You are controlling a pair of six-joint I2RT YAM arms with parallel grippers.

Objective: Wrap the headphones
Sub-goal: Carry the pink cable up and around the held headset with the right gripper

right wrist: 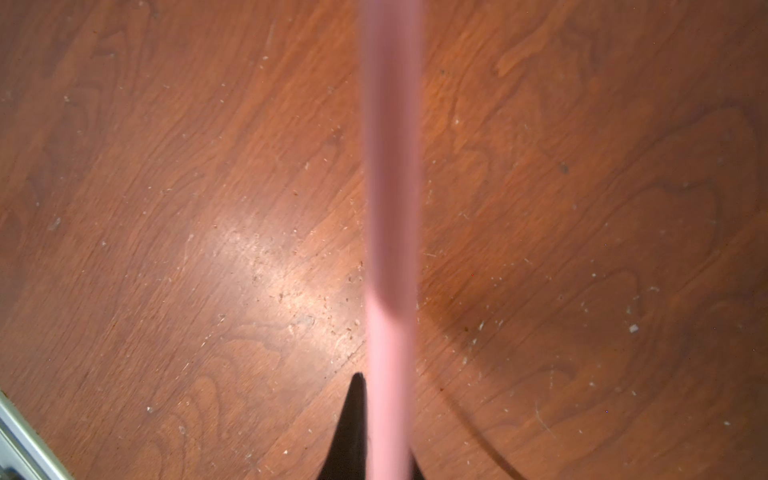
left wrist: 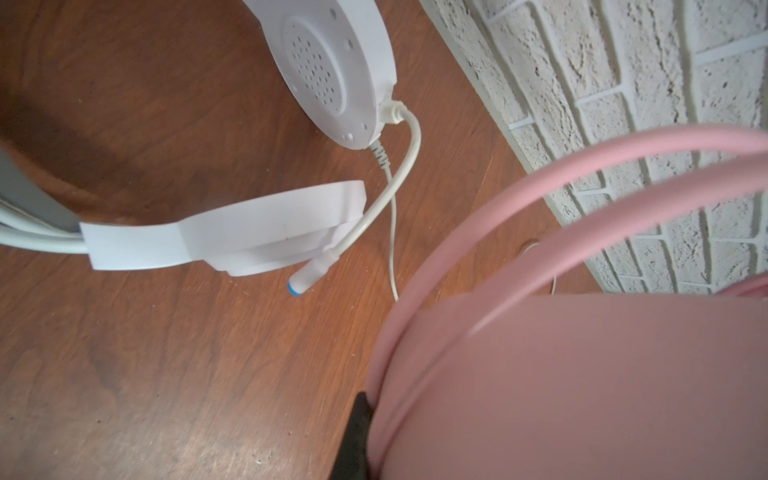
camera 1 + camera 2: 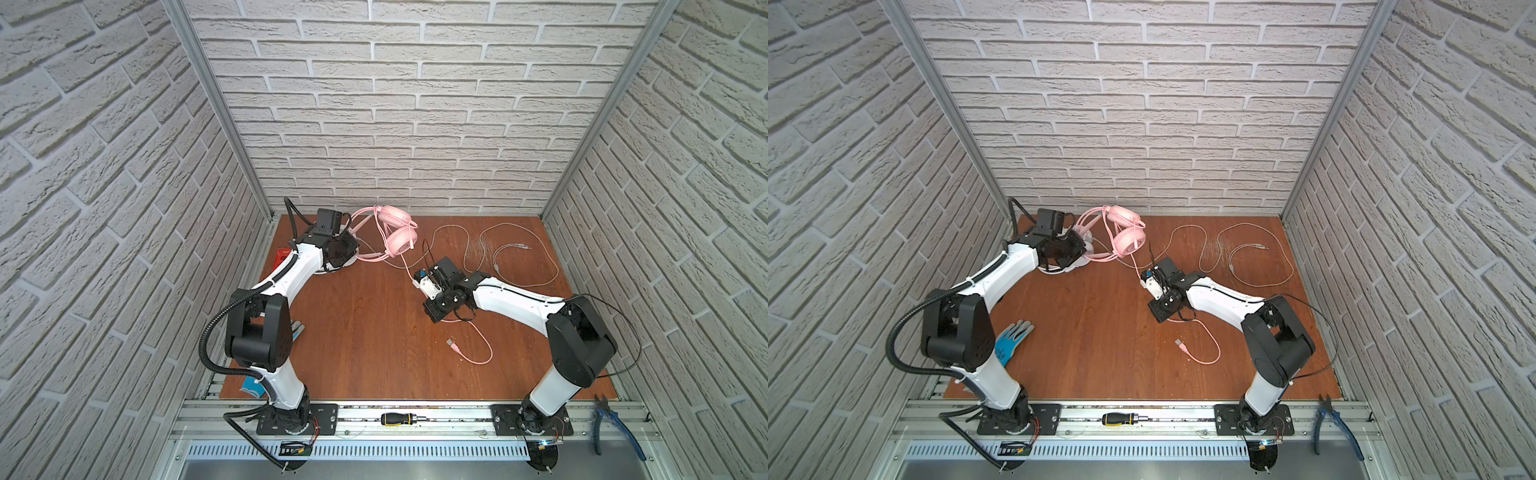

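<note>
Holding the pink headset point(image 3: 395, 232) lifted near the back wall point(image 3: 395, 124), headband clamped in the left gripper point(image 2: 372, 415); pinching its pink cable point(image 1: 390, 166) over the wooden table point(image 3: 365, 353) between the closed fingers of the right gripper point(image 1: 386, 390). White headset point(image 2: 324, 70) flat just beside, white cable point(image 3: 495, 262) sprawled at back right. Probable faults: pulling the short span too tight and tugging the headband loose; dragging the slack tail and USB plug point(image 3: 451, 343); snagging the white cable.

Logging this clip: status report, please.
Left gripper shut on pink headset. Right gripper shut on pink cable. White headset lies close beside.
</note>
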